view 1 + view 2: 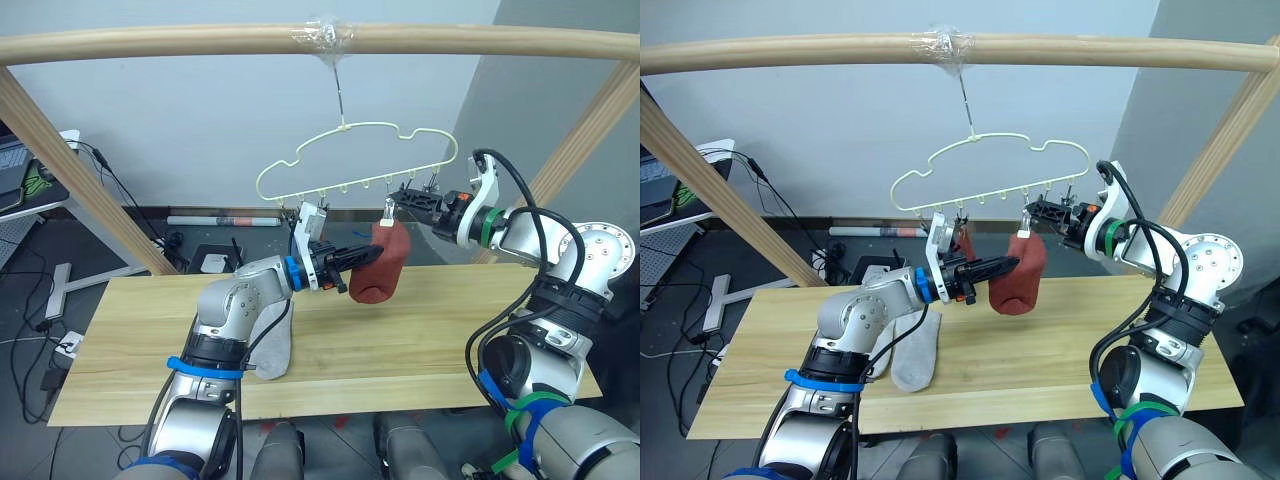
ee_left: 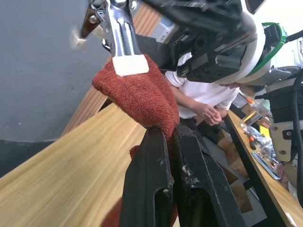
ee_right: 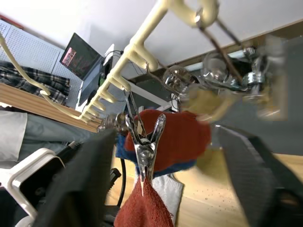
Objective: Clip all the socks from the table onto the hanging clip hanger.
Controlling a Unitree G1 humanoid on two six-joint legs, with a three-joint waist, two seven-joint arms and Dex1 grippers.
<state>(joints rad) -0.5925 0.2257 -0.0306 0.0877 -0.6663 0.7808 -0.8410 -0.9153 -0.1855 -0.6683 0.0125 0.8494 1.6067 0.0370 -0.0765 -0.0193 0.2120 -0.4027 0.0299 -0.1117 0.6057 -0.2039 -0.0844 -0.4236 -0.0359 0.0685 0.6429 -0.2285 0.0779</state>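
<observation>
A rust red sock (image 1: pixel 380 268) hangs from a metal clip (image 2: pixel 124 40) of the pale yellow-green clip hanger (image 1: pixel 370 125), over the far side of the table (image 1: pixel 430 340). My left gripper (image 1: pixel 366 257) is shut on the sock's side, just below the clip. The clip's white pad bites the sock's top edge. My right gripper (image 1: pixel 400 198) is open at that same clip, its fingers (image 3: pixel 85 184) spread to either side of the clipped sock (image 3: pixel 142 210). A light grey sock (image 1: pixel 276 345) lies on the table under my left arm.
The hanger hooks onto a round wooden pole frame (image 1: pixel 200 42) whose slanted legs stand at both table ends. A person in a white shirt (image 2: pixel 203 97) is off to my right. Cables and desks lie on the floor to the left.
</observation>
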